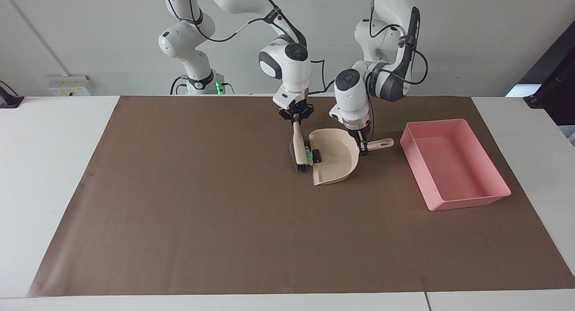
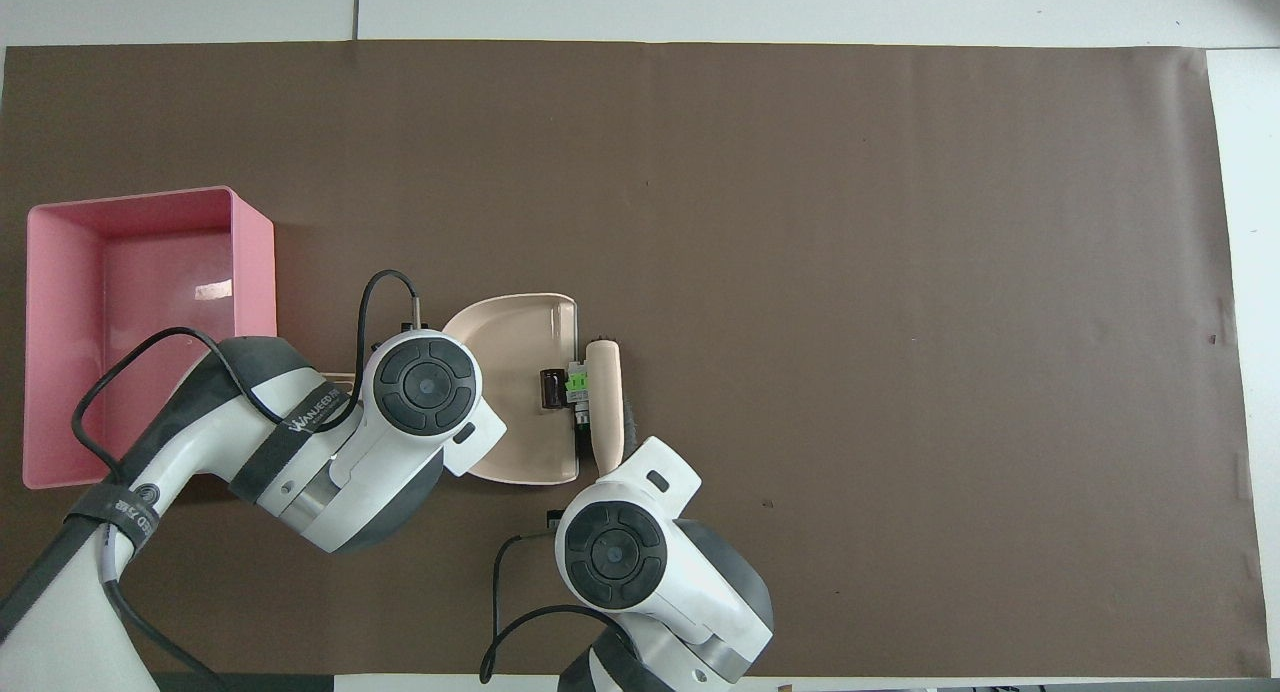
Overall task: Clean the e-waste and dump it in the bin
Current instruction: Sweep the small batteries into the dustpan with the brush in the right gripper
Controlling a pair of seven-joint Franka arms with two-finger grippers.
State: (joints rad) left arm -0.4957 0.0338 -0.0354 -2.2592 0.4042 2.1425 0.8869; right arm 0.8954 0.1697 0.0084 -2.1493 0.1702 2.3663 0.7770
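The bin (image 1: 453, 167) and beige dustpan (image 1: 337, 160) look like smooth, slightly glossy plastic. The brown table cover (image 1: 224, 221) is matt, paper-like.

Brush (image 1: 298, 145) pushing e-waste (image 1: 313, 156), prob. onto dustpan (image 1: 336, 158).

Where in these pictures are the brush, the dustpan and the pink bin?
brush (image 1: 297, 140): facing view, on its beige handle.
dustpan (image 1: 338, 154): facing view, on its bare floor.
pink bin (image 1: 442, 165): facing view, on its bare floor.
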